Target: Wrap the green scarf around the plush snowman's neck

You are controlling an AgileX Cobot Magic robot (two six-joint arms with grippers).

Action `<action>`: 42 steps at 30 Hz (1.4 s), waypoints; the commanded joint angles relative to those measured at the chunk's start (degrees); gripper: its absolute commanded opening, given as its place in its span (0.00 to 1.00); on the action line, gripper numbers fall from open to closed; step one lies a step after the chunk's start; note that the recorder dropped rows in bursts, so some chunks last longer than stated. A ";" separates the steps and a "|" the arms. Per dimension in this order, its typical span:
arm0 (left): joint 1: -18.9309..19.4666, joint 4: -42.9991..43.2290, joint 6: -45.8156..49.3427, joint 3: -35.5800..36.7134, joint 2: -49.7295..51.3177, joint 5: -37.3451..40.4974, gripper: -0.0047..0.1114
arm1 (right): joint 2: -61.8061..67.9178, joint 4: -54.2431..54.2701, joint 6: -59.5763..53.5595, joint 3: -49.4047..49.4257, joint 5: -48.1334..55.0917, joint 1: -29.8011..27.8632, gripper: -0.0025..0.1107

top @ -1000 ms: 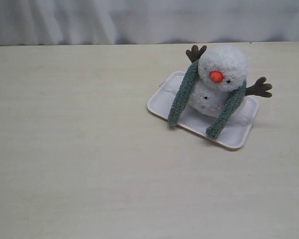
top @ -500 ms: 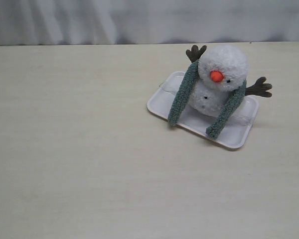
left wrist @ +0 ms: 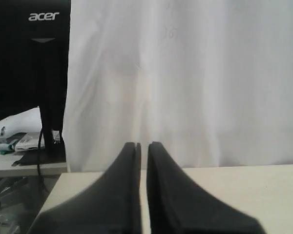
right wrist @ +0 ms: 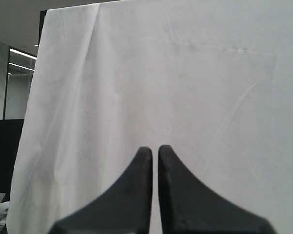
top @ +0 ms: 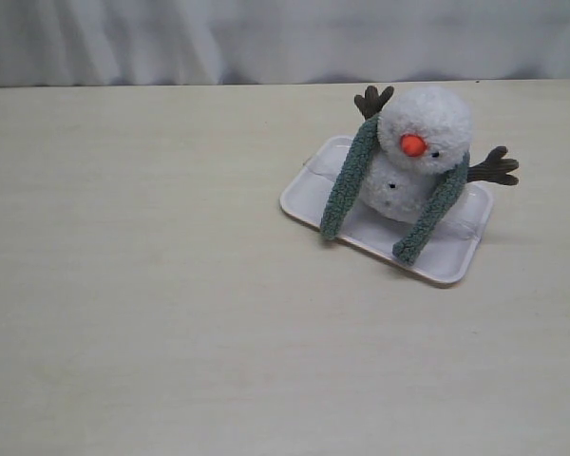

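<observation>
I saw the fluffy white plush snowman (top: 427, 119) sitting on a smooth white rectangular tray (top: 453, 258), on the far right of the pale table (top: 152, 285). The fuzzy, rope-like green scarf (top: 350, 180) lay behind its neck, with both ends hanging down the front onto the tray. The left gripper (left wrist: 143, 145) and right gripper (right wrist: 155, 148), both tapered and black, were pinched closed on nothing, facing a creased white curtain (right wrist: 185, 73). A black monitor (left wrist: 29, 58) read "acer".
</observation>
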 commanded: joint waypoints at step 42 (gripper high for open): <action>0.49 4.78 -0.11 9.37 -0.10 8.44 0.10 | -0.14 -0.15 -0.39 0.31 0.47 0.06 0.06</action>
